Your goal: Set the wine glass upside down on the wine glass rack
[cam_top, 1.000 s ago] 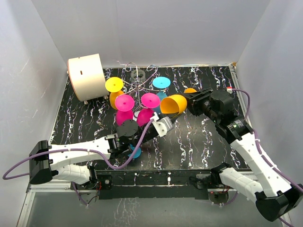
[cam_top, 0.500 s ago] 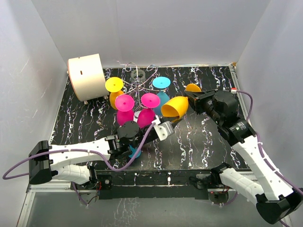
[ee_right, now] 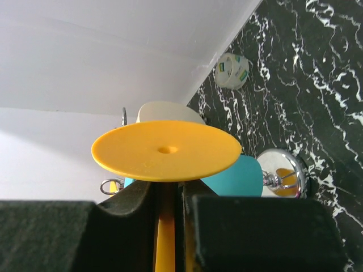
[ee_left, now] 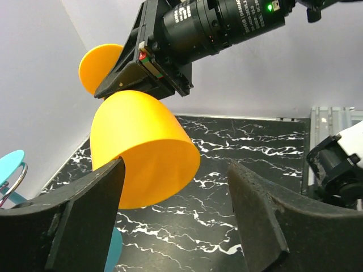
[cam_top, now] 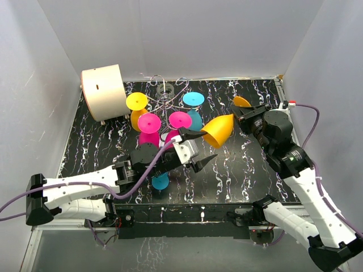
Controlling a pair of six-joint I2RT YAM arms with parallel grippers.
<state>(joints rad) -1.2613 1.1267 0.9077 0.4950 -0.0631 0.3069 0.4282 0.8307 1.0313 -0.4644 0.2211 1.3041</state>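
The orange wine glass (cam_top: 220, 129) hangs in the air just right of and nearer than the rack (cam_top: 168, 97). It is tilted, with the bowl mouth pointing left and near and the foot up toward the far right. A second ago the left gripper (cam_top: 199, 148) was clamped on the bowl; now it has sprung open but is still right at the bowl, while the right gripper (cam_top: 241, 113) has closed on the stem. The handover looks done, so the right arm alone carries the glass, foot uppermost, which suits sliding the stem into a free rack arm. The left jaws stand wide apart, holding nothing. The bowl faces the gap between them, and its rim lies so close to the left-hand finger (ee_left: 85, 221) that I cannot tell whether they touch. The right fingers are pinched on the stem just under the foot (ee_right: 166, 150), as the wrist view shows. Four glasses (cam_top: 149, 123) already hang on the rack.
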